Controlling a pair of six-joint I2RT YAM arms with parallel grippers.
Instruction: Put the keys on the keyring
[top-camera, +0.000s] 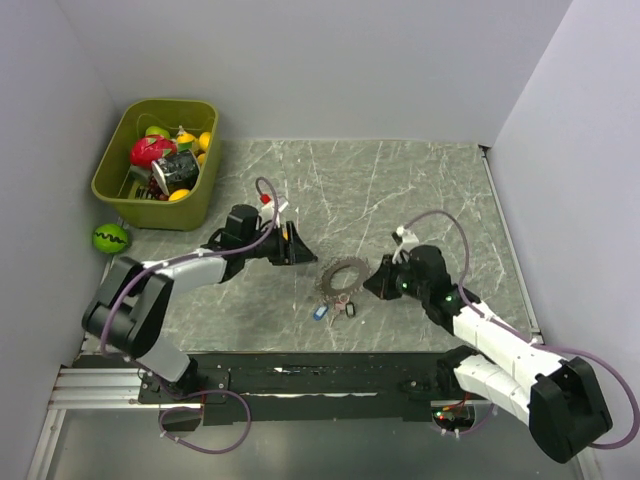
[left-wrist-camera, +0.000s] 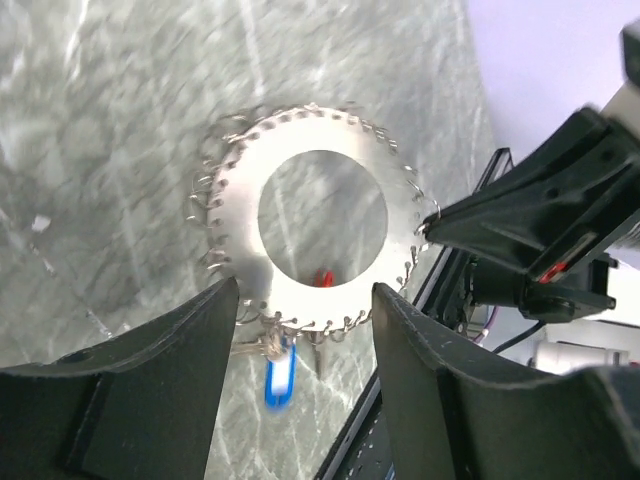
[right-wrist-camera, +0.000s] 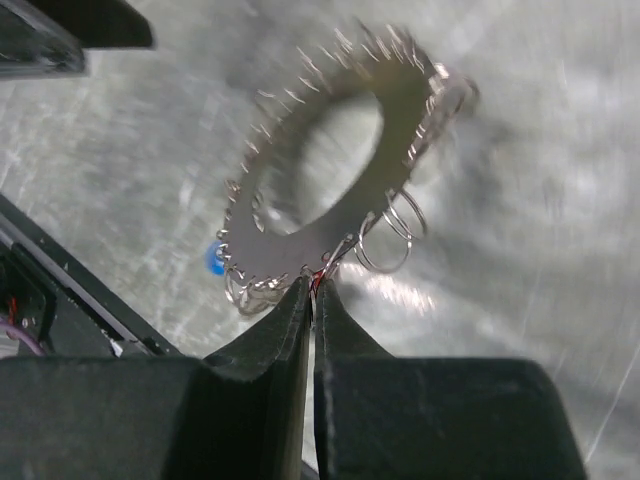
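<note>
Right now the right gripper is pinched tight on the very rim of the keyring, which sits mid-table between the arms. The left gripper hangs spread and empty just beside it. Such a thin, edge-on pinch could slip or let the ring swivel, knocking away the blue-tagged key at its near edge.
</note>
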